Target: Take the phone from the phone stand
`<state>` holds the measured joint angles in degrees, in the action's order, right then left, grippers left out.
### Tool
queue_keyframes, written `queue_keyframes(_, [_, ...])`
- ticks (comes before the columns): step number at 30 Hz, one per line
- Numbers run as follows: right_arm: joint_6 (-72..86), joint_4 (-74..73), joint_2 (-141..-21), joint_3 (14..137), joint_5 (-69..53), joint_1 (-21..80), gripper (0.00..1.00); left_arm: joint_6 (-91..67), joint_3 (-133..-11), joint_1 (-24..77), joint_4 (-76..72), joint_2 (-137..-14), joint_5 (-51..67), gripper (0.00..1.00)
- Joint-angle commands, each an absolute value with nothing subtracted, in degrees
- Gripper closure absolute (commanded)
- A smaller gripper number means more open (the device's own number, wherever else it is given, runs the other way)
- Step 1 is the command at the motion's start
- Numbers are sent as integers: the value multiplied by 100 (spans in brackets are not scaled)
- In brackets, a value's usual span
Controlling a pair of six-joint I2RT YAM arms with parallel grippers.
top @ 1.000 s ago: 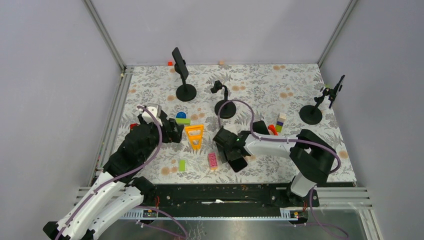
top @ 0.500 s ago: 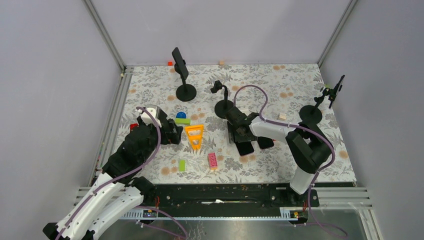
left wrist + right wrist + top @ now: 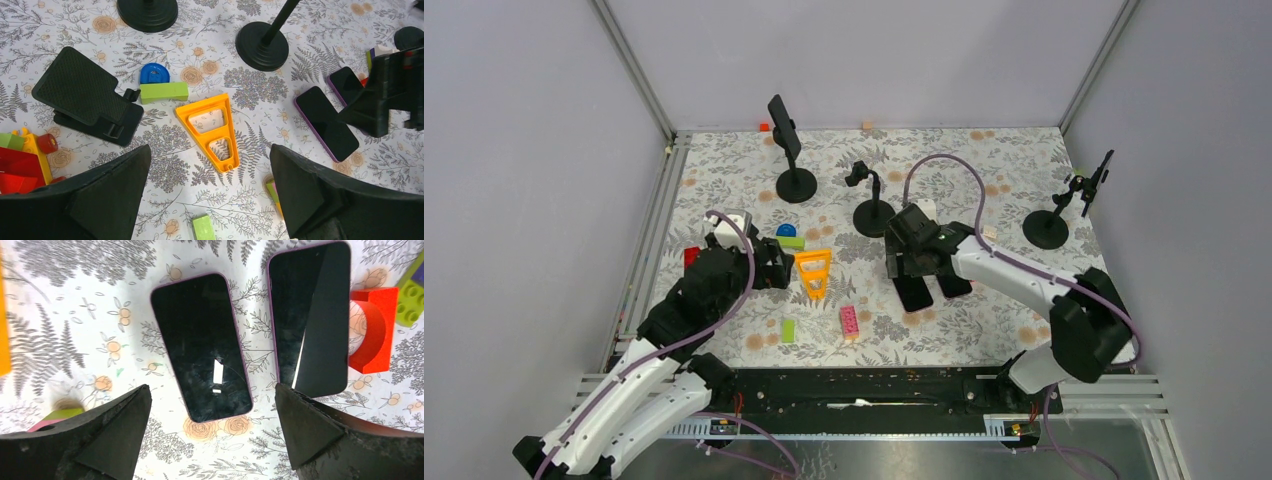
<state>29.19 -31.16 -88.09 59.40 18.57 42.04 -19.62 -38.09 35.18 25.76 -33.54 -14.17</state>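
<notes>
Right claw [image 3: 211,389] held wide open above worktop [image 3: 1004,175], nothing gripped. Two purple-edged phones lie flat beneath it, side by side: centre phone [image 3: 202,345] between fingers, second phone [image 3: 290,315] touching red block [image 3: 372,335]. Gooseneck stand [image 3: 874,212] just behind, clamp seen empty. Left claw [image 3: 209,150] wide open, empty, near folding stand [image 3: 80,92].

Step judged: removal done, phone set down and released. Next move: right arm to be lifted clear, phones not to be nudged. Back-left phone [image 3: 783,127] and far-right phone [image 3: 1103,170] are seen on stands, possibly to be taken next.

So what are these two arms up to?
The right gripper hangs open above two phones lying flat on the table, holding neither. The left gripper is open and empty over an orange toy piece. Two other phones sit on stands farther back, one left, one right.
</notes>
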Motion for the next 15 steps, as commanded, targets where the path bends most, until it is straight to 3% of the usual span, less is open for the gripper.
queue_keyframes(1, [2800,-3359,-8176,6039,1834,4187,0,-2077,-3971,3477,2186,-3412,-1389,1])
queue_keyframes(15, [2039,-3328,-6458,5515,1573,4184,0,-2493,-4813,2604,1817,-4250,550,1])
